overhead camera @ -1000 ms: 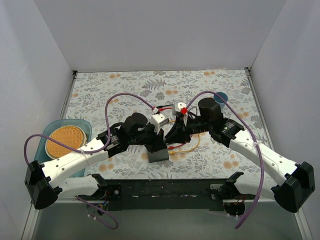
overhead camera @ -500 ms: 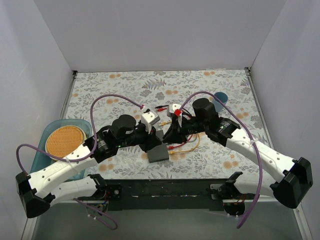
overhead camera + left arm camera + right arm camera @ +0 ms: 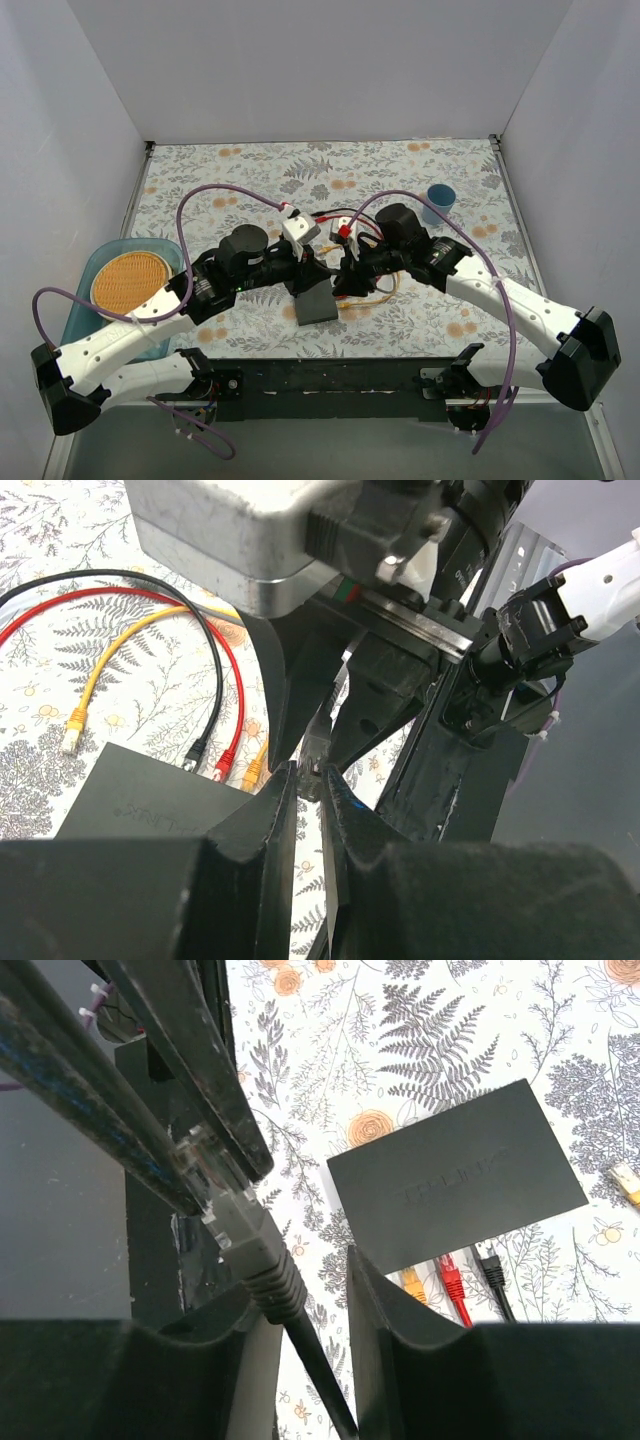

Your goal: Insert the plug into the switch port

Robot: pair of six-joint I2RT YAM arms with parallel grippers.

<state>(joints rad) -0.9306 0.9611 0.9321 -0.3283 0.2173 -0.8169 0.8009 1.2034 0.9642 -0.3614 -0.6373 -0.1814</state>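
The box (image 3: 317,307) is lying on the counter (image 3: 250,170) near its front edge, with three cables (image 3: 365,297) sitting at its right side. The left gripper (image 3: 306,780) and right gripper (image 3: 312,1265) are meeting just above its far edge, with the plug (image 3: 222,1205) between them. A cup (image 3: 440,196) is standing far right, and a tray (image 3: 165,244) is lying far left.

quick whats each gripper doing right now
left gripper: closed, pinching the clear tip of the grey-booted cable plug.
right gripper: slightly open around the same plug, not clamping it.
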